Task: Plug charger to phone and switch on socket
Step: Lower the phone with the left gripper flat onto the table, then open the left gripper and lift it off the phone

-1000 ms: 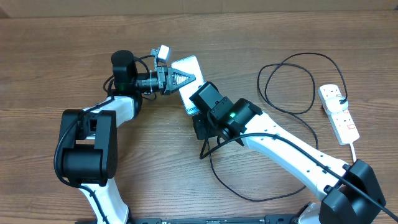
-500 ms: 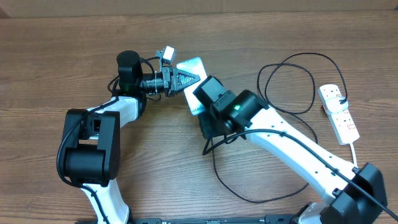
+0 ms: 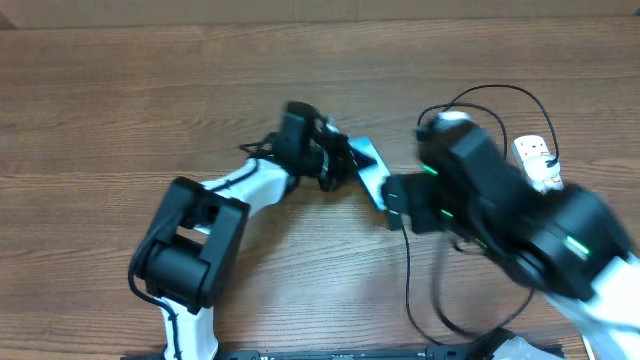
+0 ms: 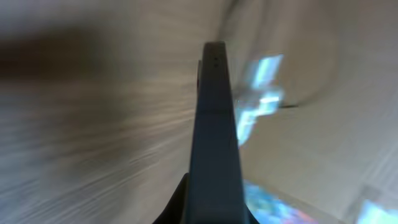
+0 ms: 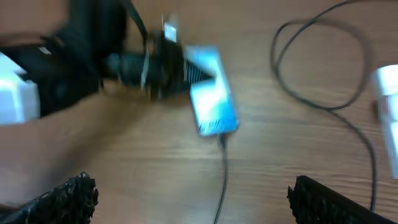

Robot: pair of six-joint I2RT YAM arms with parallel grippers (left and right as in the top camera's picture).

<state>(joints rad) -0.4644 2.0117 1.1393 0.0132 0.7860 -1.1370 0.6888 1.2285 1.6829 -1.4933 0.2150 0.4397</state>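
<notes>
Blue-screened phone (image 5: 212,106) is held above mid-table, the charger (image 5: 223,168) seemingly plugged into its near end, the left gripper (image 3: 345,161) pressed together at its left edge, the right gripper (image 5: 189,190) spread wide and empty above; the socket (image 3: 535,155), far right, likely awaits switching on.

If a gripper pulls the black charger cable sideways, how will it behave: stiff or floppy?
Probably floppy: the charger cable lies in loose loops, so it should bend rather than slide whole. It looks thin, likely light. Its end seems to reach the phone, so a pull may tug that too.
</notes>
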